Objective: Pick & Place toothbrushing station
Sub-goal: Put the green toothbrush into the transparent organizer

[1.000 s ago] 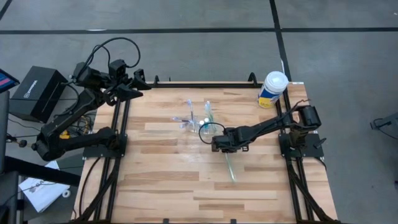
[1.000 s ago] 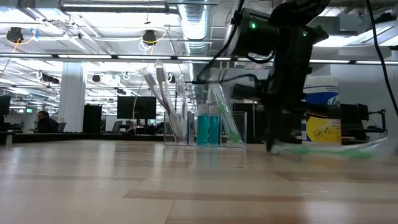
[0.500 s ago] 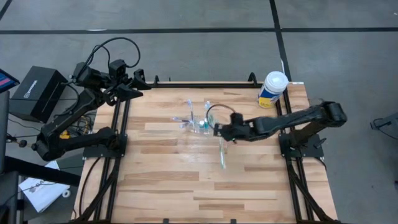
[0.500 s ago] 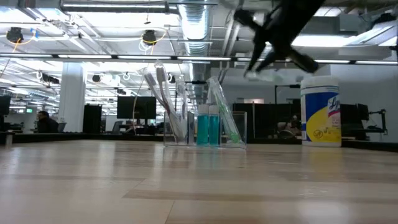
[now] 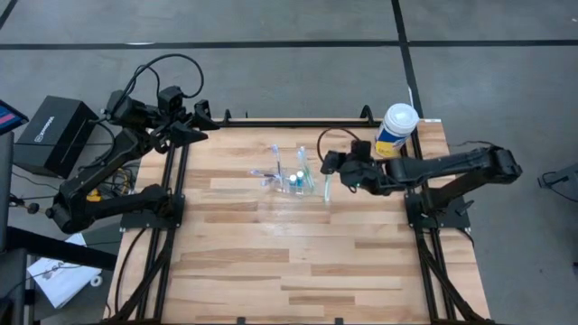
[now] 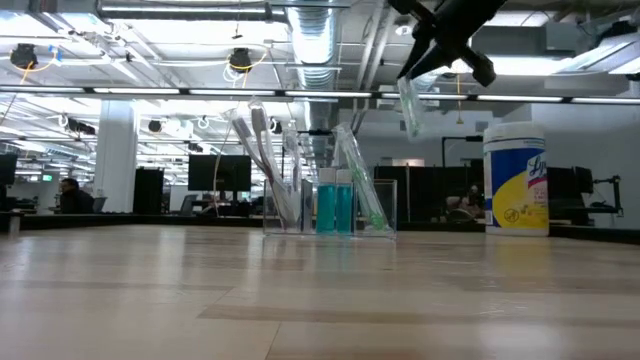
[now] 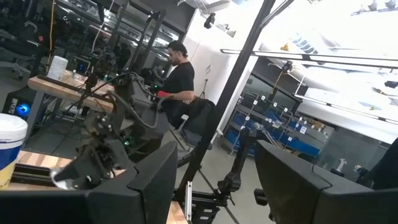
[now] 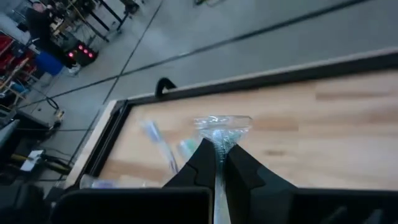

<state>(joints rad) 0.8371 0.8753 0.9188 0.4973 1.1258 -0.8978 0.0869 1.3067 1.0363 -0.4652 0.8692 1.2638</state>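
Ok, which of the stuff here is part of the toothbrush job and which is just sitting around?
Part of the job: clear cup with toothbrushes and blue tubes; wrapped toothbrush in the right pincer.
Sitting around: wipes canister; black box off the table.

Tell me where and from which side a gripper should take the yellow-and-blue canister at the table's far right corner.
The canister stands upright with a white lid and a round body, near the back rail. Probably best gripped across the lid from straight above, or mid-body from the table's open middle. The right gripper, shut on a wrapped toothbrush, hangs nearby above the clear cup; it would have to release first.
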